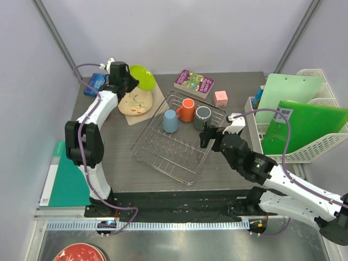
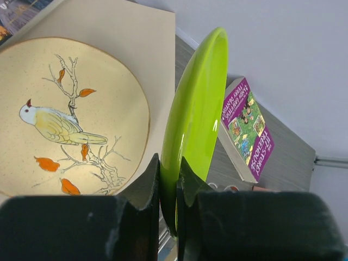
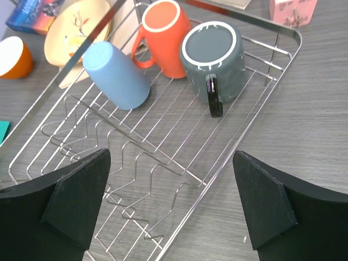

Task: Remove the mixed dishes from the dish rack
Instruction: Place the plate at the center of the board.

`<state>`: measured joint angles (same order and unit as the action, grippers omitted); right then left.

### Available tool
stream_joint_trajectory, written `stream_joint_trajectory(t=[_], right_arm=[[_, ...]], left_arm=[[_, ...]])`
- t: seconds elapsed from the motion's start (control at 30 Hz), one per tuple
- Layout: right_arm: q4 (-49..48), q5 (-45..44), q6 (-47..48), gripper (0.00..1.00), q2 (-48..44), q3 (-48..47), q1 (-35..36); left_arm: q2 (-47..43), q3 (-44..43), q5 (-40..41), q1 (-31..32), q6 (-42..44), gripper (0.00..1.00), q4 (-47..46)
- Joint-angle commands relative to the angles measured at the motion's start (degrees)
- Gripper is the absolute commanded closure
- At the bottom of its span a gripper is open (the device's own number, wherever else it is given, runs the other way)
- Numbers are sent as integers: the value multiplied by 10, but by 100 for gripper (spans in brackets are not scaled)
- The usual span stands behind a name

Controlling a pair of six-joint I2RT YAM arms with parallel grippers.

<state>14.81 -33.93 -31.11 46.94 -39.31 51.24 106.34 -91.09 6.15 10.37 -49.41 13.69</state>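
Held dish: lime green round plate point(image 2: 196, 125), standing on edge and leaning a little, off the rack at the far left of the table.
Left gripper point(image 2: 168, 163): fingers pressed together on the lime green plate's lower rim, one on each face.
Set-down dish: beige round plate with a painted bird and orange leaves point(image 2: 70, 114), lying flat on a beige mat point(image 2: 157, 43), just beside the held plate and left of the rack.
Rack: rectangular silver wire dish rack point(image 1: 163, 155), set at an angle mid-table; its near rows of prongs hold nothing.
Rack contents: light blue mug point(image 3: 117, 73), orange mug point(image 3: 163, 35) and dark grey mug point(image 3: 215, 57), grouped at the far end; the blue one lies tilted, the grey one's black handle points towards the near side.
Right gripper point(image 3: 171, 160): fingers spread wide, hanging over the rack's near right part, touching nothing; the dark grey mug is nearest, ahead of it.
Small bowl: orange outside, white inside point(image 3: 15, 57), on the table left of the rack.
Surroundings: purple paperback book point(image 1: 194, 83) and pink cube point(image 1: 221, 98) beyond the rack; white plastic basket point(image 1: 315, 155) with green boards at right; blue box point(image 1: 98, 82) at far left.
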Motion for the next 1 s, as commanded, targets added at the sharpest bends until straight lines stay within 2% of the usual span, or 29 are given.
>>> stream_joint_trajectory(t=[0.0,0.17,0.63,0.77,0.97], right_arm=[[-27,-19,25,1,-21,-4,-1],[-24,-29,36,1,-17,-2,-1],[-24,-45,39,1,10,-8,-3],[-24,-47,38,1,12,-8,-2],[-24,-48,35,1,14,-8,-2]], left_arm=[[41,-35,-114,-52,-44,100,-65],[98,-74,-108,-68,-22,100,-18],[188,-98,-87,-81,-17,99,57],[182,-87,-84,-89,-19,87,67],[147,-42,-78,-93,-14,80,66]])
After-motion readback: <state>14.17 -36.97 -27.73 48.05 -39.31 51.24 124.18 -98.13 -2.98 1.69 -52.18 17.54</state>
